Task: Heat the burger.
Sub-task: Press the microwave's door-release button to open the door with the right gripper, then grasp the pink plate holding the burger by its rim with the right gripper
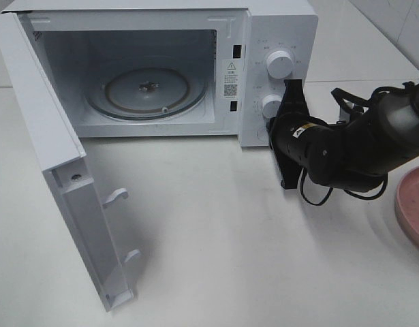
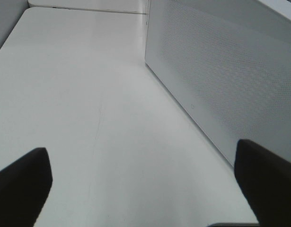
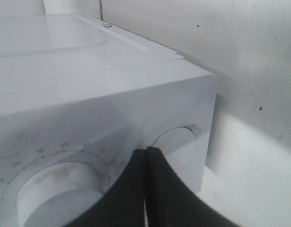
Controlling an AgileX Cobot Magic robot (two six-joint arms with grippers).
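The burger is showing in no view; only a rim of the plate (image 1: 415, 204) is peeking in at 4 o'clock on the worktop (image 1: 216, 238). The microwave (image 1: 277, 27) is standing open at 11 o'clock, turntable (image 1: 127, 95) bare. The right pincer (image 3: 146, 156) is sitting fully closed on nothing by the knobs (image 3: 60, 189); the left pincer (image 2: 143, 189) is gaping wide, empty. A burger is likely handling soft and light, its layers sliding, so pinching gently across the bun seems wisest.
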